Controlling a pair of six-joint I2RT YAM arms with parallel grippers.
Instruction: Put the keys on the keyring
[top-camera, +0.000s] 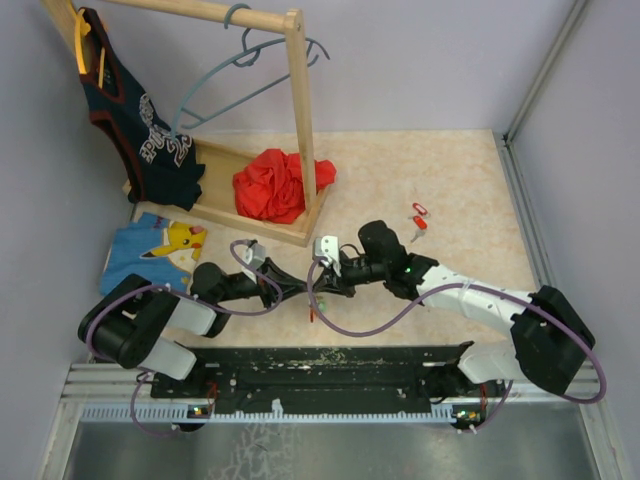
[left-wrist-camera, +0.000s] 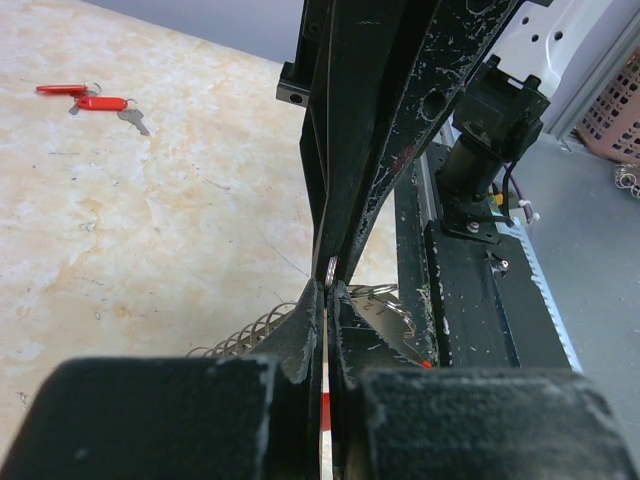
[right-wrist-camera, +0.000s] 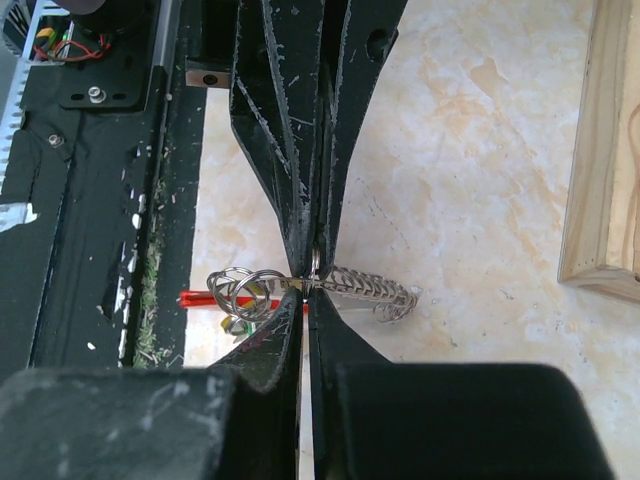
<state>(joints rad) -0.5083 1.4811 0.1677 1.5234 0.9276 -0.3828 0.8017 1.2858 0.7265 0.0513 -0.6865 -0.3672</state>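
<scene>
Status: partly done, by my read.

- Left fingers (left-wrist-camera: 295, 335) are closed and right fingers (right-wrist-camera: 275, 340) are closed. The tips meet nose to nose well above the bench (top-camera: 460, 180), by the middle of its near edge.
- The keyring (right-wrist-camera: 370, 287) is right at that meeting point, with its thin wire pinched there. Both pairs look clamped on it; I can't tell which one carries it.
- A red tag (right-wrist-camera: 195, 297) and a green-yellow key (right-wrist-camera: 236, 322) sit at the small rings on one end. They look threaded on, but it's too tangled to confirm.
- Not done: two red keys (top-camera: 419, 222) lie together on the right half of the bench, well apart from the keyring.

At least those two are left to fetch and thread, so this is midway at best. With both pairs on the ring, one has to let go before it can pick. The risk is that the ring twists or drops on release.
</scene>
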